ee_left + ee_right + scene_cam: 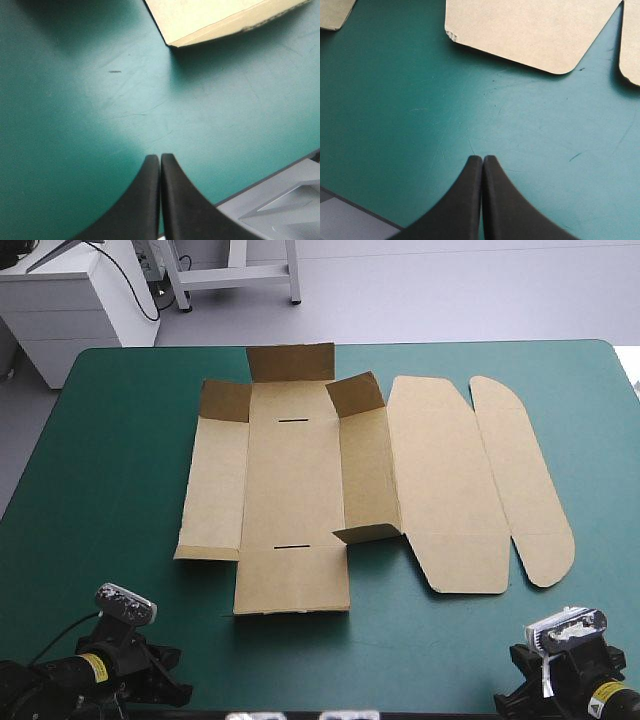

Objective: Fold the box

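The table's teal-green cover (110, 470) filled most of the high view. On it, from the middle of the frame toward the right, lay the box (290, 490), a cut sheet of brown board, mostly flat. Its central panel carried two short slots (293, 421). The long wall (368, 475) right of that panel stood raised, as did the far flap (291, 362) at upper centre. The lid panel (447, 480) and its rounded outer flap (520, 480) lay flat at the right. The left gripper (160, 157), with broad black fin-shaped fingers, sat at the lower left corner, clenched on nothing over bare cover, with a box corner (220, 20) well ahead of it. The right gripper (483, 159), at the lower right, was likewise pressed together and empty, the lid panel's rounded edge (530, 30) ahead of it.
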Controlling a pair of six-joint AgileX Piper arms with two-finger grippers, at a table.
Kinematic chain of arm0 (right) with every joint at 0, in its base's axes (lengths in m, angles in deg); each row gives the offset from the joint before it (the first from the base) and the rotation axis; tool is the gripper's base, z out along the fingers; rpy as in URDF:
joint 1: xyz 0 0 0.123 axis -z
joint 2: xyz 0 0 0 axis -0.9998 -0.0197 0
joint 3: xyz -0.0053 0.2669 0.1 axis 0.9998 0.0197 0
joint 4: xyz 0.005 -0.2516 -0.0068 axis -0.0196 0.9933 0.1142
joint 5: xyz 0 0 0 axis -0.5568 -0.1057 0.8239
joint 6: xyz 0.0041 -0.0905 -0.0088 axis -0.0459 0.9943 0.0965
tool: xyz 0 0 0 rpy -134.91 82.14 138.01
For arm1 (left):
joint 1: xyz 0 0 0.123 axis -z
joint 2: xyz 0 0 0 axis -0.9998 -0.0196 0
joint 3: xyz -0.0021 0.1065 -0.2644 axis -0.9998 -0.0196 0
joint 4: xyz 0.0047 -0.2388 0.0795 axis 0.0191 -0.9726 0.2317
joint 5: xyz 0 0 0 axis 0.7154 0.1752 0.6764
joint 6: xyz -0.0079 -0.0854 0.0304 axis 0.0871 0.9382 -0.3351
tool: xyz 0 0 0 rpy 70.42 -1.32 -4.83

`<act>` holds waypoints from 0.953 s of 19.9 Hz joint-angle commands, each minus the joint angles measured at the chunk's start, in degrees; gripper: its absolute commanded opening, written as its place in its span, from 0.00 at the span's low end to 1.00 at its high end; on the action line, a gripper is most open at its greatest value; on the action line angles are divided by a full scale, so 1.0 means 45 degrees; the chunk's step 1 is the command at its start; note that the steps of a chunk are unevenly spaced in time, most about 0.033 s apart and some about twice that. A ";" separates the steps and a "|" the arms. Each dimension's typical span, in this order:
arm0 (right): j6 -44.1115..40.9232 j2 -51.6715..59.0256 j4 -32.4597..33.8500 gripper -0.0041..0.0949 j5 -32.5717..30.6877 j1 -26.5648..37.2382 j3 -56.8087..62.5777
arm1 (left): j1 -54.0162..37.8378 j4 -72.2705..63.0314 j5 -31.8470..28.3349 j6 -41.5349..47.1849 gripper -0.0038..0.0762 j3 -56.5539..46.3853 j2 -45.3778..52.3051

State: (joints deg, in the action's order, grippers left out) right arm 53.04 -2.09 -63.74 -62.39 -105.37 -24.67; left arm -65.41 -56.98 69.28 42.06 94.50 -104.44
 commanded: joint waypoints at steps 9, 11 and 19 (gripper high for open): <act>0.0084 -0.0162 -0.0062 0.03 0.0628 -0.0015 -0.0307 | -0.0004 -0.0115 -0.0346 0.0021 0.04 0.1213 -0.0051; 0.0084 -0.0162 -0.0062 0.03 0.0628 -0.0015 -0.0307 | -0.0004 -0.0027 -0.0337 0.0021 0.04 0.2165 -0.0051; 0.0084 -0.0162 -0.0062 0.03 0.0628 -0.0015 -0.0307 | -0.0004 0.0334 0.0324 0.0021 0.04 0.5771 -0.3536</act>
State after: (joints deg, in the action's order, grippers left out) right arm 53.04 -2.09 -63.74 -62.39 -105.37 -24.67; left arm -65.41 -55.92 73.16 42.06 115.74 -115.91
